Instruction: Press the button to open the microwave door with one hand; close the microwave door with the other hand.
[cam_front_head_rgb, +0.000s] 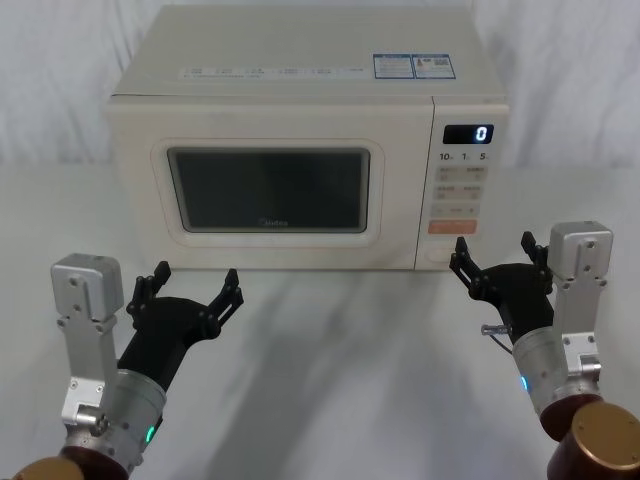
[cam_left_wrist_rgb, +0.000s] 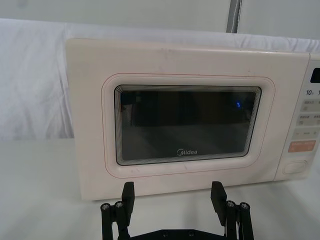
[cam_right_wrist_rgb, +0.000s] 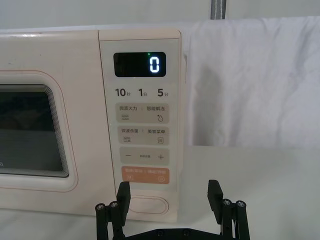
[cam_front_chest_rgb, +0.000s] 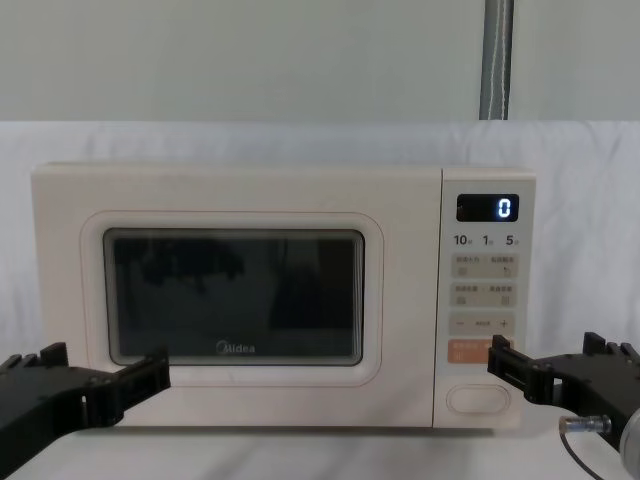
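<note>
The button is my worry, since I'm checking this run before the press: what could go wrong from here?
1. The right gripper is open, and the orange key sits just above the button; a spread finger might hit it instead.
2. The left gripper is open, low before the microwave door, which is shut; depending on how it swings, the door could strike it.

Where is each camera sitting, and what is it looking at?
Head: high up, looking down at the microwave door; left gripper and right gripper show, both open.
Chest: low, facing the door straight on; both grippers at the lower corners.
Left wrist: on the left arm, facing the door window.
Right wrist: on the right arm, facing the button.
All share the microwave.
</note>
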